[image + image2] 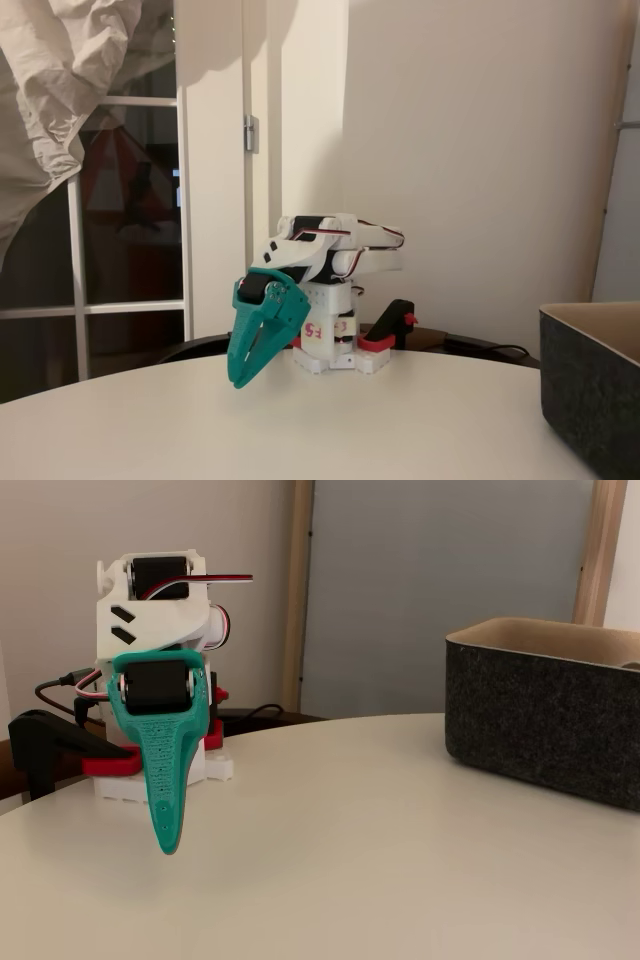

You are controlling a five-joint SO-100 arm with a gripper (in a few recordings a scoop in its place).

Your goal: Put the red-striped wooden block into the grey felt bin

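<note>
White printed arm folded low over its base, teal plastic gripper [243, 377] pointing down at the table [400, 420], tip well above the surface. Fingers together to a narrow point, nothing between them. In the other fixed view the gripper [168, 845] shows edge-on as one thin tapering blade with a dotted texture. Table round, smooth, off-white, matte. Bin [545, 715] dark grey felt, fuzzy straight walls, rounded corner, tan inside; it stands on the table well apart from the gripper, cut off at the right edge in both fixed views [592, 385]. Block cannot be made out; the bin's inside is mostly hidden by its wall. Red-and-black clamp [390, 330] grips the arm base at the table's back edge. Wide bare tabletop between gripper and bin
</note>
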